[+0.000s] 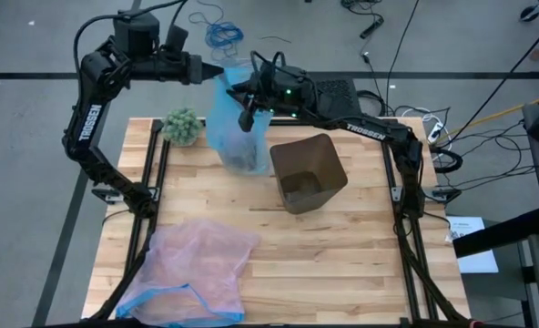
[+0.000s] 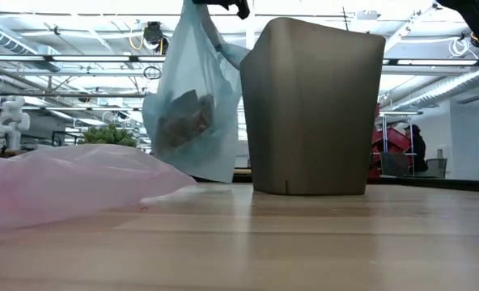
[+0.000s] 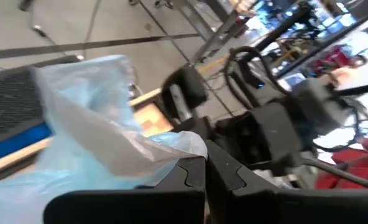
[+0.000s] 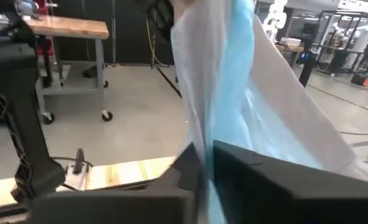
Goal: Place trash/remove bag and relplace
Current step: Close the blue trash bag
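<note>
The light-blue bag (image 1: 231,128) hangs over the table's far side, left of the brown bin (image 1: 308,173). Dark trash (image 2: 183,117) shows through its film. My left gripper (image 1: 217,70) is shut on the bag's top. My right gripper (image 1: 247,117) reaches in from the right, a little lower, and is shut on the bag's upper right side. Whether the bag's lower end (image 2: 215,174) touches the table, I cannot tell. The bin stands upright on its base. My left gripper pinches the bag's bunched top edge (image 3: 187,148) between its two fingers, coming level from the table's left. The film is gathered in several layers, and the bag hangs below the fingers. My right gripper pinches a fold of the bag's upper side (image 4: 204,163) between its two fingers, coming level from the table's right. The film runs up from the fingers toward the other hold, and the rest hangs below.
A translucent pink bag with a blue rim (image 1: 192,273) lies spread on the table's near left. A fuzzy green ball (image 1: 182,126) sits at the far left, beside the blue bag. Bare wood lies in front of the bin and to its right.
</note>
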Robot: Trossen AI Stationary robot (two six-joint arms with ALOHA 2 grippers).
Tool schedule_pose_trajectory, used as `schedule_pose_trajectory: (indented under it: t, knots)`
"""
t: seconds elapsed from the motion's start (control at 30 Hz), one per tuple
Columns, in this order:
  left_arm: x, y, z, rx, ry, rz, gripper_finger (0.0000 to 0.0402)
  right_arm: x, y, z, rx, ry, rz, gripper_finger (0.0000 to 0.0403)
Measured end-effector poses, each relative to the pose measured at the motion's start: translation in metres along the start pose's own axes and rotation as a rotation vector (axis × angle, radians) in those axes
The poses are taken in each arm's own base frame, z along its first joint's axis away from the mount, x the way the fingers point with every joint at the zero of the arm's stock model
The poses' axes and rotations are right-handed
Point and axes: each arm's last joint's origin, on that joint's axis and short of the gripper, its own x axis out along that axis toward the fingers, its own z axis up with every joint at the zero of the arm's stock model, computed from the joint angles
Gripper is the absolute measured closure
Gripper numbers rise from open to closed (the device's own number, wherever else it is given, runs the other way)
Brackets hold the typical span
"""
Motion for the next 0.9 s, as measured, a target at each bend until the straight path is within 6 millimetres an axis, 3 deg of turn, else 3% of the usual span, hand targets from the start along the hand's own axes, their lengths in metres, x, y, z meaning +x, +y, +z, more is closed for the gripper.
schedule_pose_trajectory:
  t: [0.17, 0.9]
  knots:
    - [-0.005, -0.006, 0.001, -0.026, 0.010, -0.089, 0.0402, -0.001, -0.007, -0.002, 0.026, 0.025, -0.014, 0.0401]
    - [-0.043, -0.034, 0.009, 0.037, -0.132, -0.281, 0.0401, -0.002, -0.020, -0.012, 0.059, 0.128, -0.035, 0.0403]
